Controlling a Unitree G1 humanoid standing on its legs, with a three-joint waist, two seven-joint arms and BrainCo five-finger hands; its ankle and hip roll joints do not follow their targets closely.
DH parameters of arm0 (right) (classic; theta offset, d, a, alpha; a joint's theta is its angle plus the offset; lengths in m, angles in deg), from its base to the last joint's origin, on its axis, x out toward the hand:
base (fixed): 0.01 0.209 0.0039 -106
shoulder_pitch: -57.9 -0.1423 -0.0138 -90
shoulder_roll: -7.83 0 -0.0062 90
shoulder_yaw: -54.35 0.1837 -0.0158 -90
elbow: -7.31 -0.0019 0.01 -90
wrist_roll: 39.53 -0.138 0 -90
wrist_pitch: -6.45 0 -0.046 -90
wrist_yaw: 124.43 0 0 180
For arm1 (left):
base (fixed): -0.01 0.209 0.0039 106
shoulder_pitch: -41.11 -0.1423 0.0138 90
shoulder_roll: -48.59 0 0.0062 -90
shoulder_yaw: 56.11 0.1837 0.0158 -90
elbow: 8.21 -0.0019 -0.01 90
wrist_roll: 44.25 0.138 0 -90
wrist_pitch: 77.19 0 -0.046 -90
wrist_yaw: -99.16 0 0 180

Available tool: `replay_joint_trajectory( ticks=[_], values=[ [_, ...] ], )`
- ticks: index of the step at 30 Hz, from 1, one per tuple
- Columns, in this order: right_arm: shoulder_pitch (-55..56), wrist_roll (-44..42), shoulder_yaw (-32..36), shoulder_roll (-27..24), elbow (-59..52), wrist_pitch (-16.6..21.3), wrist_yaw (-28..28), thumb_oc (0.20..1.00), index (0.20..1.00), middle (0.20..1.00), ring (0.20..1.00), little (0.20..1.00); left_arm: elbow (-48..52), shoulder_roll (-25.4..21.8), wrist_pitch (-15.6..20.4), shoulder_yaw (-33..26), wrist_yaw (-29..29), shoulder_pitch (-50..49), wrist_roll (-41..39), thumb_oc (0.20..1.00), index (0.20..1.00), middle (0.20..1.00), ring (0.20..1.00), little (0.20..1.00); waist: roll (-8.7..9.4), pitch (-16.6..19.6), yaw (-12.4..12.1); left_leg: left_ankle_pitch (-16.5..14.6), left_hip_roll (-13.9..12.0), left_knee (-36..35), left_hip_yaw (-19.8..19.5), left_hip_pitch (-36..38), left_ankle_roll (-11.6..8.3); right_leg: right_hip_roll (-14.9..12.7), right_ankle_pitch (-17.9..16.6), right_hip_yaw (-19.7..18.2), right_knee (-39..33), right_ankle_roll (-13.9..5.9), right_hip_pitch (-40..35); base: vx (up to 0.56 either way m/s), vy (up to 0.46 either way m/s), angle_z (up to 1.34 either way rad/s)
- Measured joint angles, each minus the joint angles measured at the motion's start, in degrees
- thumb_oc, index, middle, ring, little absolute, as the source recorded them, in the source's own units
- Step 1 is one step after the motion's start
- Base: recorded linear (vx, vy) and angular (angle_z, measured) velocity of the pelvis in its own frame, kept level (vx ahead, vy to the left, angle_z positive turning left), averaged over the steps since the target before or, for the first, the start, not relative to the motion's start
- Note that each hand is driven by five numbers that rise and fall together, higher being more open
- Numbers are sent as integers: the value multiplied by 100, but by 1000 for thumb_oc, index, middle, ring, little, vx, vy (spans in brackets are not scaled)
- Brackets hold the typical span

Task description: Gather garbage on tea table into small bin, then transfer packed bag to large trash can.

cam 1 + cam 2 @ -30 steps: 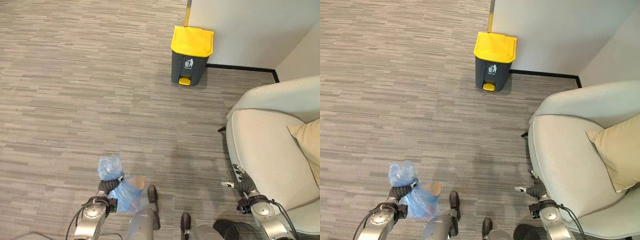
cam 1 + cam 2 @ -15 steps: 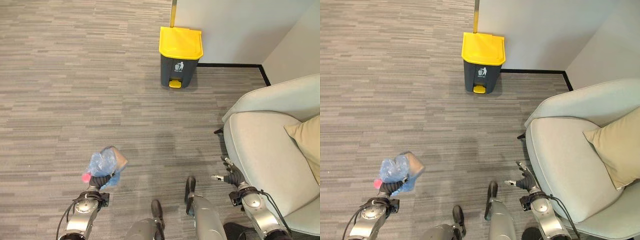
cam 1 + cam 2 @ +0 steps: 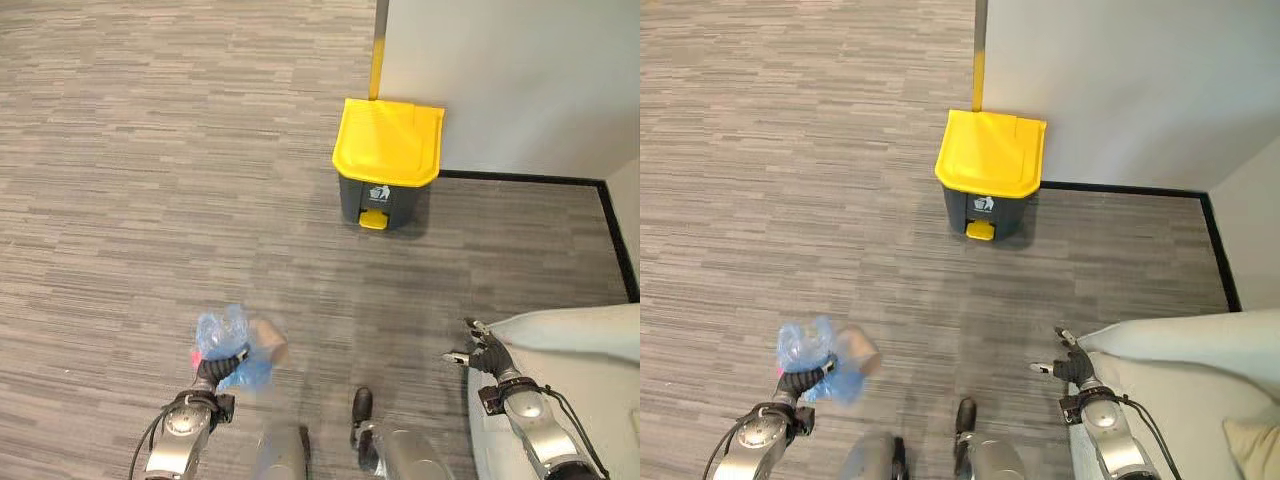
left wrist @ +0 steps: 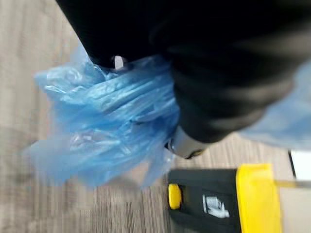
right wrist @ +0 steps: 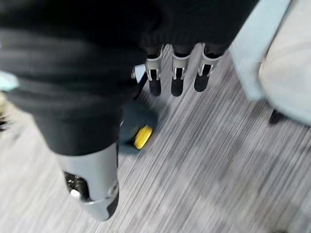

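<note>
My left hand (image 3: 209, 373) is low at the left, its fingers curled round the gathered neck of a blue plastic garbage bag (image 3: 223, 336), which hangs above the carpet. The bag (image 4: 104, 124) bulges past the hand (image 4: 221, 92) in the left wrist view, with something tan and a pink bit inside. The large trash can (image 3: 388, 160), dark grey with a yellow lid and yellow pedal, stands shut against the wall straight ahead. My right hand (image 3: 486, 354) hangs low at the right by the sofa's edge, holding nothing, its fingers (image 5: 177, 77) straight.
A pale sofa (image 3: 585, 332) fills the lower right corner, close to my right arm. A white wall (image 3: 520, 80) with a black skirting and a yellow corner strip (image 3: 377, 50) backs the trash can. Grey striped carpet (image 3: 150, 170) spreads to the left and ahead.
The camera has moved: the trash can looks nearer and bigger, and less of the sofa shows. The blue bag stays in my left hand, swinging a little.
</note>
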State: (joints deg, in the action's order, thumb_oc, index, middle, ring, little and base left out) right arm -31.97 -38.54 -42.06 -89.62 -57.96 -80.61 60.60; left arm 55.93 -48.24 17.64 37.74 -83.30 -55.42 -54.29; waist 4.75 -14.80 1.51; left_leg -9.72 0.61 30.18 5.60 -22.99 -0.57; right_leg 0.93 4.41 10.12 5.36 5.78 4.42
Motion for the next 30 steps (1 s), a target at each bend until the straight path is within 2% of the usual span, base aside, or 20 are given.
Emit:
replay_joint_trajectory(
  ticks=[1, 2, 3, 5, 6, 7, 8, 9, 10, 13, 15, 16, 18, 19, 20, 21, 23, 25, 26, 30],
  values=[
    [20, -1, 8, 4, 11, 10, 11, 1000, 1000, 1000, 1000, 1000, 9, -19, 7, -8, -3, 24, -1, 200, 200, 200, 200, 200, 56, 7, -11, 135, 129, -624, 47, -215, 45, 13, 28, 42, -168, -48, -288, 312, 17, -28],
    [73, -2, 7, -1, 27, 33, 33, 1000, 1000, 1000, 1000, 1000, 8, -25, 26, -9, -4, 47, -1, 200, 200, 200, 200, 200, 83, 29, -41, 374, 183, -1284, 178, -364, -18, 68, 53, 5, -327, -91, -512, 285, 37, -51],
    [52, -2, -2, -3, 86, 36, 47, 1000, 1000, 1000, 1000, 1000, 9, -17, 39, -4, -4, 51, -1, 200, 200, 200, 200, 200, 48, 31, -73, 574, 183, -1780, 192, -462, 3, 137, 116, -69, -380, -195, -666, 224, 32, -61],
    [87, -4, -58, 33, 215, 31, 78, 1000, 1000, 1000, 1000, 1000, -18, -10, 32, 6, -1, 22, 1, 200, 200, 200, 200, 200, -73, 89, -64, 878, 200, -2059, 347, -637, 204, 285, 295, -129, -561, -488, -1192, 223, 52, -77],
    [285, -8, -161, 10, 190, 32, 83, 1000, 1000, 1000, 1000, 1000, -14, 20, 31, 23, -4, -86, 1, 200, 200, 200, 200, 200, -195, 175, -75, 1177, 261, -2053, 472, -460, 666, 422, 467, -242, -517, -752, -1491, 435, 171, -87],
    [462, -11, -212, -30, 182, 33, 82, 1000, 1000, 1000, 1000, 1000, -10, 45, 32, 90, 5, -253, 2, 200, 200, 200, 200, 200, -449, 325, -58, 1383, 221, -2202, 416, -164, 1005, 658, 585, -311, -363, -925, -1672, 432, 206, -85],
    [587, -7, -215, 84, 271, -2, 91, 1000, 1000, 1000, 1000, 1000, -16, -8, 32, 97, 5, -348, 3, 200, 200, 200, 200, 200, -470, 459, -55, 2085, 194, -2336, 209, 26, 1248, 727, 782, -380, -75, -1057, -1751, 423, 233, -57],
    [664, 1, -244, 260, 291, -42, 74, 1000, 1000, 1000, 1000, 1000, -52, -52, -7, 19, -6, -330, 6, 200, 200, 200, 200, 200, -208, 536, -16, 1822, 364, -2376, 277, 191, 1111, 442, 1022, -397, 253, -1055, -1654, 297, 190, -55],
    [704, 13, -247, 291, 286, -33, 56, 1000, 1000, 1000, 1000, 1000, -59, -30, -12, 0, -2, -293, 6, 200, 200, 200, 200, 200, -56, 611, -12, 1897, 494, -2570, 256, 378, 1232, 241, 1271, -383, 537, -983, -1547, 183, 129, -39],
    [656, 14, -181, 150, 302, -49, 59, 1000, 1000, 1000, 1000, 1000, -143, 101, -15, 74, 20, 6, 20, 200, 200, 200, 200, 200, -127, 586, 85, 1950, 694, -3005, 209, 883, 1165, -179, 1583, -390, 738, -1029, -1152, 132, 107, -10],
    [557, 18, -218, 189, 275, -59, 32, 1000, 1000, 1000, 1000, 1000, -192, 73, -4, 61, 14, 301, 20, 200, 200, 200, 200, 200, -130, 578, 75, 1777, 705, -3020, 83, 1108, 1213, -375, 1566, -441, 895, -1095, -674, 181, 178, 16],
    [424, 18, -218, 214, 271, -54, 18, 1000, 1000, 1000, 1000, 1000, -202, 64, 0, 66, 14, 329, 20, 200, 200, 200, 200, 200, -132, 578, 59, 1700, 707, -3021, 107, 1270, 1202, -522, 1531, -579, 1362, -1155, -260, 162, 156, 13],
    [193, 21, -252, 221, 232, -47, -20, 1000, 1000, 1000, 1000, 1000, -202, -3, -3, 61, 7, 338, 21, 200, 200, 200, 200, 200, -111, 569, 7, 1460, 712, -2959, 114, 1391, 1104, -719, 1370, -687, 1752, -1220, 255, 125, 104, -1],
    [137, 21, -255, 238, 231, -45, -26, 1000, 1000, 1000, 1000, 1000, -203, -33, -7, 54, 4, 330, 20, 200, 200, 200, 200, 200, -80, 564, -48, 1367, 710, -2915, 150, 1438, 1065, -777, 1172, -705, 1945, -1245, 430, 116, 52, -10],
    [97, 22, -256, 249, 225, -42, -34, 1000, 1000, 1000, 1000, 1000, -202, -38, -12, 43, -20, 203, 20, 200, 200, 200, 200, 200, -90, 554, -79, 1396, 694, -2929, 161, 1511, 1051, -865, 1177, -692, 2237, -1240, 623, 124, 39, -11],
    [102, 22, -265, 243, 207, -45, -40, 1000, 1000, 1000, 1000, 1000, -170, -43, -11, 41, -34, 168, 18, 200, 200, 200, 200, 200, -109, 530, -80, 1277, 654, -2953, 104, 1587, 976, -833, 1178, -663, 2254, -1232, 787, 187, 41, -16],
    [10, 21, -314, 239, 176, -46, -52, 1000, 1000, 1000, 1000, 1000, -178, -35, -27, 12, -88, 99, 15, 200, 200, 200, 200, 200, -209, 438, -128, 1196, 526, -2971, 114, 1625, 1009, -818, 1161, -505, 2268, -1158, 1195, 152, 5, -21],
    [5, 21, -351, 229, 185, -52, -50, 1000, 1000, 1000, 1000, 1000, -183, -34, -26, 4, -142, 88, 1, 200, 200, 200, 200, 200, -274, 332, -96, 1155, 428, -2978, 122, 1645, 946, -727, 719, -367, 1708, -1121, 1648, 204, -78, -3],
    [52, 21, -425, 230, 193, -70, -57, 1000, 1000, 1000, 1000, 1000, -221, -40, -27, -11, -176, 76, -1, 200, 200, 200, 200, 200, -219, 171, -46, 1083, 432, -2994, 69, 1719, 844, -661, 175, -396, 1055, -1212, 1845, 238, -142, 33],
    [500, 21, -390, 230, 203, -91, -55, 1000, 1000, 1000, 1000, 1000, -148, 10, -28, 6, -143, -7, 2, 200, 200, 200, 200, 200, -82, 169, 34, 926, 433, -3070, -369, 2011, 585, -604, -691, -304, 0, -1042, 1178, 128, -124, 74]
  ],
)
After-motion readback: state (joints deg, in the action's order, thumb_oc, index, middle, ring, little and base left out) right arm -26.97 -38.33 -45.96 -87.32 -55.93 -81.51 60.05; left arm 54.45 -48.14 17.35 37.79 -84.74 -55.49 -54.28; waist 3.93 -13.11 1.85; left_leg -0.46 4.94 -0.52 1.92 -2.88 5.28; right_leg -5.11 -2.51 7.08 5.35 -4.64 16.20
